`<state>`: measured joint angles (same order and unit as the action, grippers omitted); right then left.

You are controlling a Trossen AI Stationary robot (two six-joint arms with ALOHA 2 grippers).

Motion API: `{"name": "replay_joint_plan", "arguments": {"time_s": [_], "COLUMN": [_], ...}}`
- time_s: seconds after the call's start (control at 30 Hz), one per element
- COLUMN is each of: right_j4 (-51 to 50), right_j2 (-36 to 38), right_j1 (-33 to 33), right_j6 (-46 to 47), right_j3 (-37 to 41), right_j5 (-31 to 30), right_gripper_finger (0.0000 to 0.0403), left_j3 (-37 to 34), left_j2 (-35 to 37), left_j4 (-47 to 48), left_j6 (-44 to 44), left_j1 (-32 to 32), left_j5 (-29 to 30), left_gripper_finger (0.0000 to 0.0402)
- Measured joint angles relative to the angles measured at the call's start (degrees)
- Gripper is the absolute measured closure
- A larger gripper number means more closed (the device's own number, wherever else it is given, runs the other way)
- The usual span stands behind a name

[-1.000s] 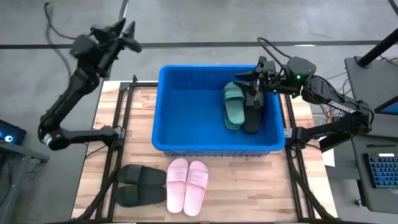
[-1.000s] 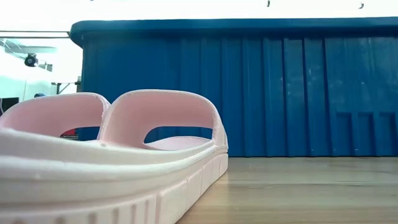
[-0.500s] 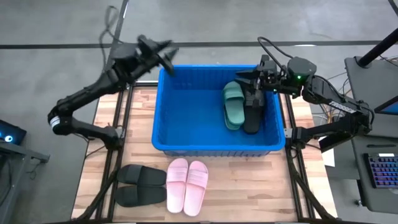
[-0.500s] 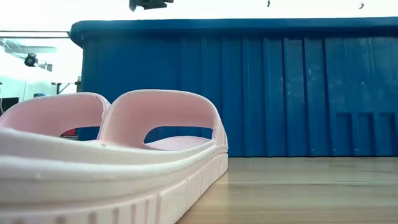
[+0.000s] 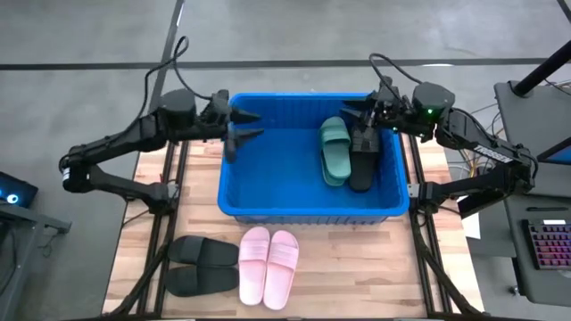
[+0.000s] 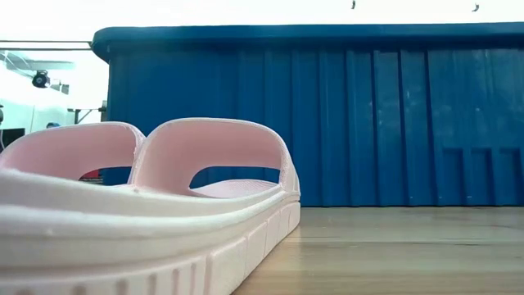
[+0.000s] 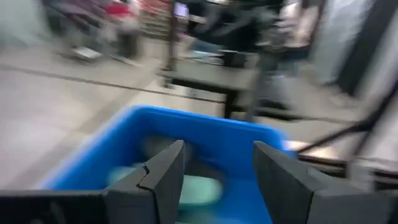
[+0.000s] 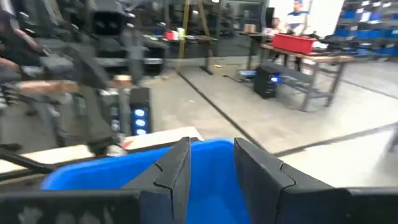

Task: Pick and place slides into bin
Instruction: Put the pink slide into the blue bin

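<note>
— so, the fingers first?
— the left gripper (image 5: 243, 132) has its fingers (image 7: 163, 180) apart with nothing between them, hanging over the bin's (image 5: 268, 210) left wall, tips pointing into it. the right gripper (image 5: 359, 114) also stands parted and empty, a narrower gap between its fingers (image 8: 176, 165), over the far right corner of the bin.
— and the slides?
— a green slide (image 5: 335, 150) lies inside the bin toward the right, a black slide (image 5: 364, 160) touching it on the side nearer the right wall. on the table (image 5: 357, 259), in front of the bin, the black pair (image 5: 201, 266) lies at the left and the pink pair (image 5: 268, 266) just beside it, both clear of the bin wall.
— from the low camera?
— only the pink pair (image 6: 155, 213) close up, with the bin (image 6: 344, 115) wall behind it. no gripper shows there.
— the arms?
— each reaches in from its own side of the table.
</note>
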<state>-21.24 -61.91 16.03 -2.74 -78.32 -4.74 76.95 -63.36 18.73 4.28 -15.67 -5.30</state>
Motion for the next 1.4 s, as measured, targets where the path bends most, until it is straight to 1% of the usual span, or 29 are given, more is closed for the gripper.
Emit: {"name": "replay_joint_plan", "arguments": {"time_s": [0.1,0.17,0.23,0.33,0.43,0.5,0.73,0.93,1.03,1.1,1.2,1.3,1.4], "right_j4": [0.0,0.0,0.0,-1.0,-3.6,-5.3,-9.9,-10.5,-10.5,-10.6,-11.0,-11.7,-12.2], "right_j2": [0.0,0.0,0.0,0.0,0.0,0.0,0.0,0.0,0.0,0.0,0.0,0.0,0.0], "right_j1": [0.1,0.4,0.8,1.4,1.9,2.2,3.5,3.5,3.5,3.5,3.5,3.5,3.5], "right_j6": [-1.9,-2.2,-2.2,-2.3,-2.3,-2.3,-1.6,-0.8,-0.9,-1.4,-2.3,-2.3,-2.2], "right_j3": [0.0,0.0,0.0,0.0,0.0,0.0,0.0,0.0,0.0,0.0,0.0,0.0,0.0], "right_j5": [-1.6,-2.0,-2.0,-2.0,-3.1,-3.3,-3.4,-3.4,-3.4,-3.4,-3.4,-3.4,-3.4], "right_gripper_finger": [0.029,0.0293,0.0295,0.0299,0.0302,0.0304,0.0303,0.0306,0.031,0.0313,0.0316,0.0319,0.0322], "left_j3": [-0.6,-0.7,-0.7,-0.8,-0.8,-0.7,-0.5,-0.5,-0.5,-0.5,-1.1,-1.6,-1.6], "left_j2": [1.2,1.4,0.9,-0.1,-1.0,-1.7,-4.6,-8.7,-11.1,-12.9,-15.7,-18.6,-21.1], "left_j4": [1.5,3.6,6.9,12.6,14.2,13.1,15.0,20.3,20.8,20.8,20.8,20.8,20.8], "left_j6": [7.8,12.1,14.7,16.2,20.0,22.4,29.2,29.9,30.1,31.6,34.3,34.5,34.4], "left_j1": [0.1,1.3,3.3,6.5,10.1,12.4,20.5,26.1,28.1,28.9,29.5,29.7,30.0], "left_j5": [-10.3,-14.1,-14.6,-15.5,-16.8,-17.5,-16.2,-15.4,-15.4,-17.3,-23.8,-30.5,-34.1], "left_gripper_finger": [0.0228,0.0228,0.0229,0.0235,0.0245,0.0253,0.0269,0.028,0.0284,0.0286,0.0286,0.0286,0.0286]}}
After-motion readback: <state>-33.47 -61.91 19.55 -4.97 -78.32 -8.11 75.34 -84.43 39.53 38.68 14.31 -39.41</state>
